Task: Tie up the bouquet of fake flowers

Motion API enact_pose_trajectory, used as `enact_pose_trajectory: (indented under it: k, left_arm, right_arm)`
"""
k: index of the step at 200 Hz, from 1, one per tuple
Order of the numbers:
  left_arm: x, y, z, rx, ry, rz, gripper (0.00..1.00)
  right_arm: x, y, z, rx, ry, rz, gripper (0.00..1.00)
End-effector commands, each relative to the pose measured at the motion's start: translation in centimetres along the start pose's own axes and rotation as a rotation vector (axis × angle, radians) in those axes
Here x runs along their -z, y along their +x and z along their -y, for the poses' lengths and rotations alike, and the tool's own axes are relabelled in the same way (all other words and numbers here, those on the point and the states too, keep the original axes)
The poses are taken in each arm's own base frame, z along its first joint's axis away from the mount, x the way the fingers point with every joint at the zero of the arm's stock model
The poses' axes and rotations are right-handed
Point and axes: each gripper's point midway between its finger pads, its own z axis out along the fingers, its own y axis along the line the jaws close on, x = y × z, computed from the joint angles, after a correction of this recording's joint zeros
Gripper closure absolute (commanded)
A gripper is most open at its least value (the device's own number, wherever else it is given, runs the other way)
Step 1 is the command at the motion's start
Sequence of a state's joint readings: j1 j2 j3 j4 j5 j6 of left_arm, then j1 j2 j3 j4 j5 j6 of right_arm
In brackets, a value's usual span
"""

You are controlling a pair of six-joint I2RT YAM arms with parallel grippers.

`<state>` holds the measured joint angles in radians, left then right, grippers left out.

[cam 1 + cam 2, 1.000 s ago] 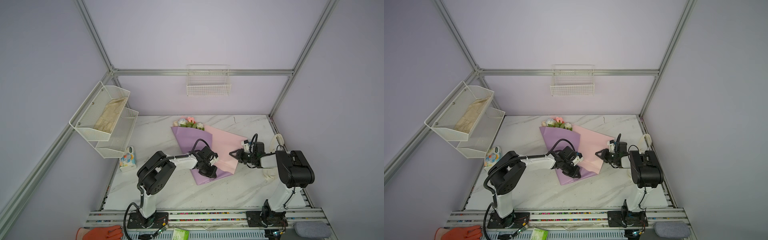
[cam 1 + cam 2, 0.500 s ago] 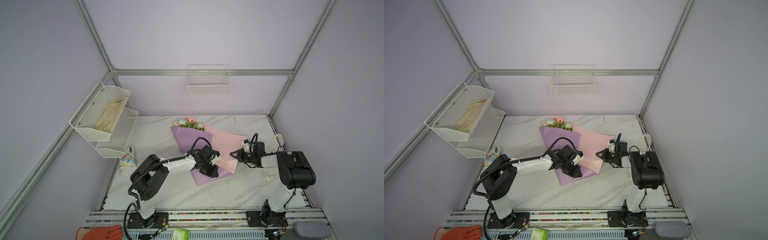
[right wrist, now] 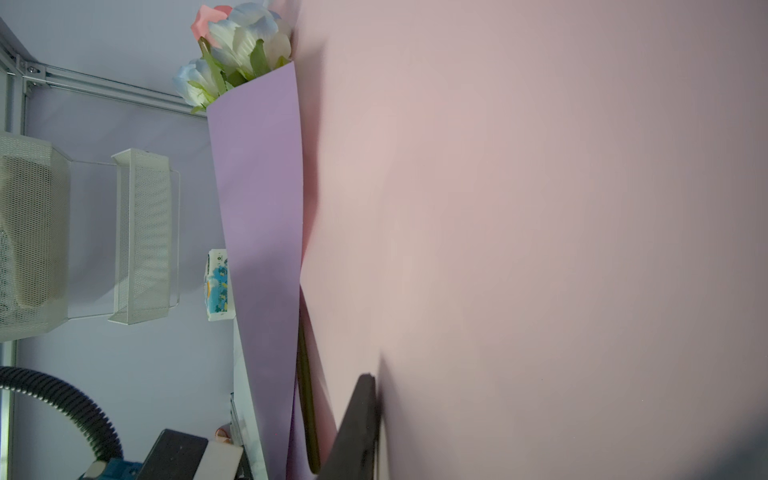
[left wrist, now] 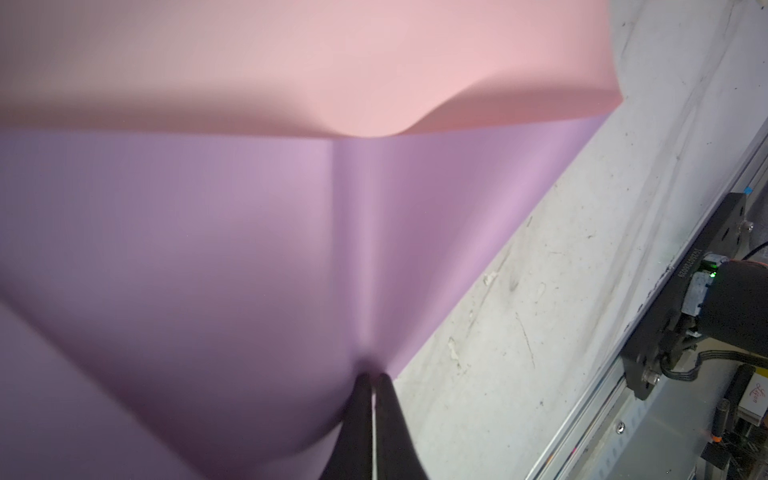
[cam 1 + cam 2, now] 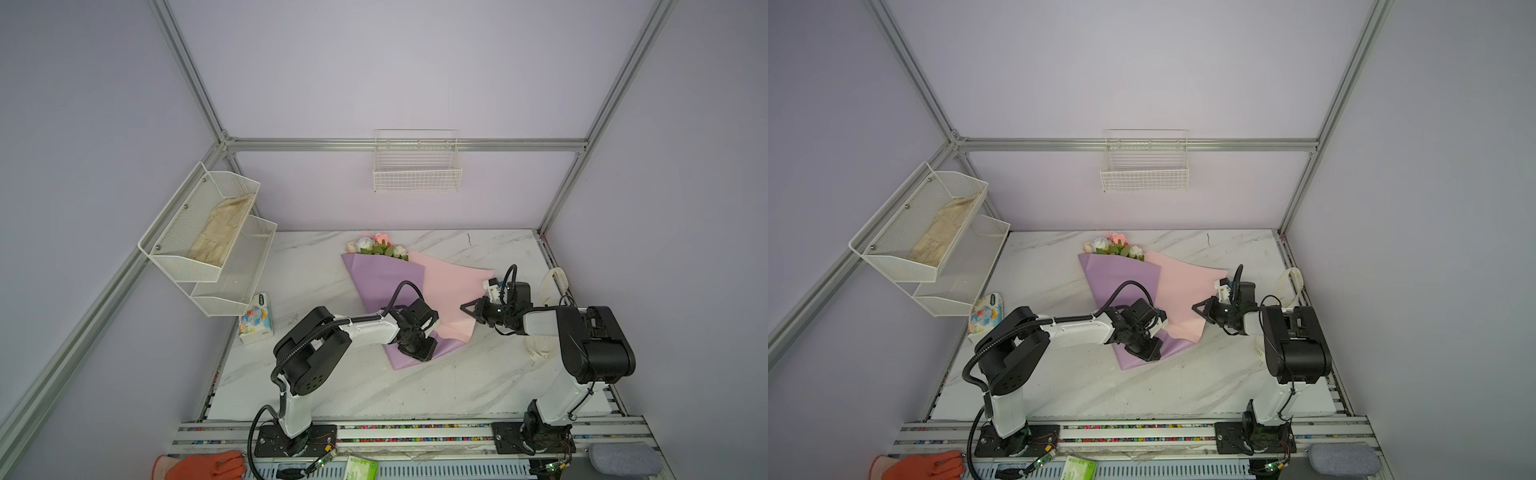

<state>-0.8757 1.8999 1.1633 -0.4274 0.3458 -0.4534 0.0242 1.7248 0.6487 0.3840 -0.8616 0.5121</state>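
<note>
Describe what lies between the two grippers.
The pink wrapping paper of the bouquet fills the stretch from left gripper to right gripper, visible in both top views.

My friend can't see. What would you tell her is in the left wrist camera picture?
Two black fingertips of the left gripper are shut, pinching a crease into lilac paper that fills most of the picture. Beyond it lies pink paper, and the marble table shows alongside.

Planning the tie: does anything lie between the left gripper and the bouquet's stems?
Yes: the lilac wrapping paper. The left gripper is shut on a fold of it near the lower end of the bouquet, whose stems lie wrapped inside.
</note>
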Motion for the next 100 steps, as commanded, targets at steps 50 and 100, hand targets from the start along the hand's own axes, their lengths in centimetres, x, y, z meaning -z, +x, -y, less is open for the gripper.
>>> enact_pose_trajectory:
  k: [50, 100]
  left_arm:
    - [0.1, -1.1, -0.7, 0.016, -0.045, 0.055, 0.95]
    - [0.1, -1.5, -1.2, 0.068, -0.058, 0.093, 0.98]
  right_arm:
    - [0.4, -0.5, -4.5, 0.135, -0.035, 0.011, 1.00]
    - [0.9, -1.2, -9.9, 0.321, 0.102, 0.111, 1.00]
